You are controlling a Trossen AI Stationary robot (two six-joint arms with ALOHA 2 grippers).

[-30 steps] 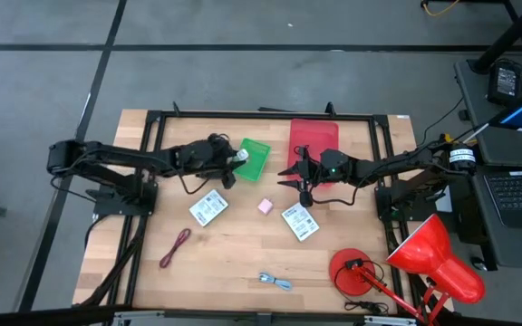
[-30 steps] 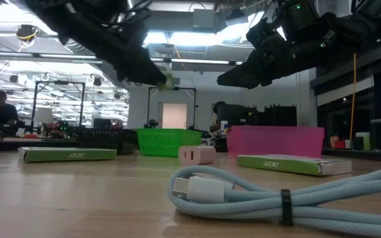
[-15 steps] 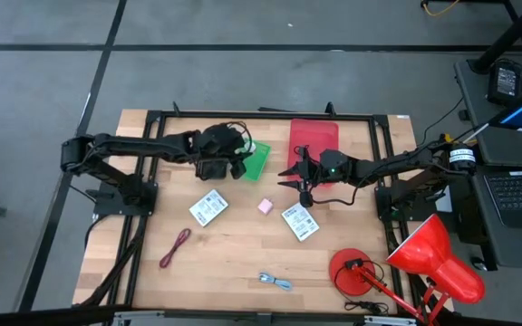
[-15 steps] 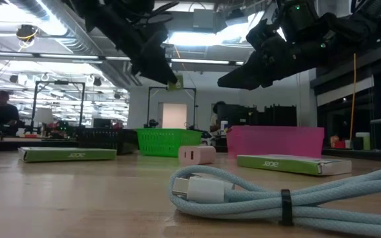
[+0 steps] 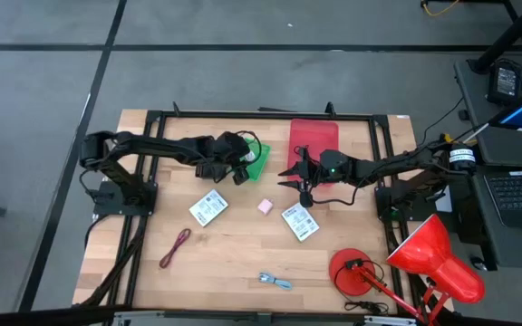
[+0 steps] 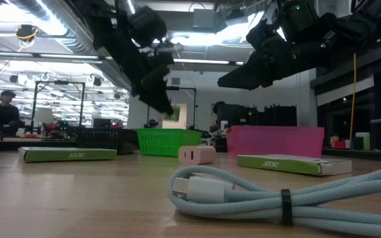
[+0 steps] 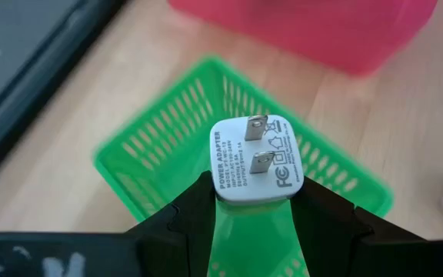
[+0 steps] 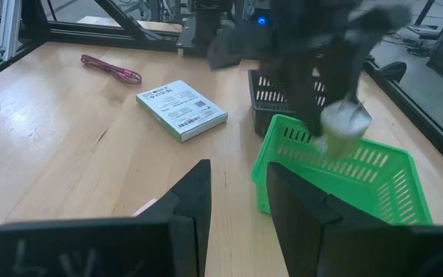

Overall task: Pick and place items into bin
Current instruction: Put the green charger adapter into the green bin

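A white plug adapter (image 7: 256,158), prongs up, is pinched in the left claw (image 7: 254,201) directly above the green basket (image 7: 168,127), which sits on the wooden counter (image 5: 234,244) beside a pink bin (image 5: 314,140). Loose on the counter lie two white packets (image 5: 208,209) (image 5: 299,223), a pink cube (image 5: 265,206), a red cord (image 5: 176,247) and a pale blue cable (image 6: 263,195). Beyond is an open workshop under ceiling lights. The right claw (image 5: 303,174) hovers above the counter near the pink bin, fingers narrowly parted, empty.
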